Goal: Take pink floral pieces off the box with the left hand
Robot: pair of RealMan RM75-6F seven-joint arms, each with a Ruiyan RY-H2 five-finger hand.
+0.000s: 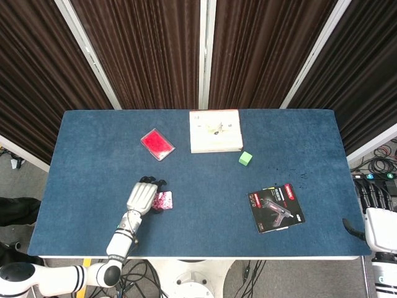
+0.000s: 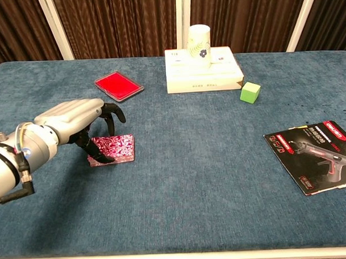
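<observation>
A pink floral piece (image 1: 164, 200) (image 2: 115, 148) lies flat on the blue table, well in front of and to the left of the cream box (image 1: 215, 139) (image 2: 203, 78). My left hand (image 1: 141, 197) (image 2: 70, 123) arches over the piece's left side. Its thumb touches the piece while the dark fingers curl apart, above it. A white cup with a flower print (image 2: 198, 41) stands on the box. My right hand (image 1: 377, 220) hangs off the table's right front corner, holding nothing.
A flat red case (image 1: 156, 143) (image 2: 118, 86) lies behind my left hand. A green cube (image 1: 245, 158) (image 2: 250, 92) sits by the box's right front corner. A glue gun leaflet (image 1: 276, 207) (image 2: 316, 156) lies at the right front.
</observation>
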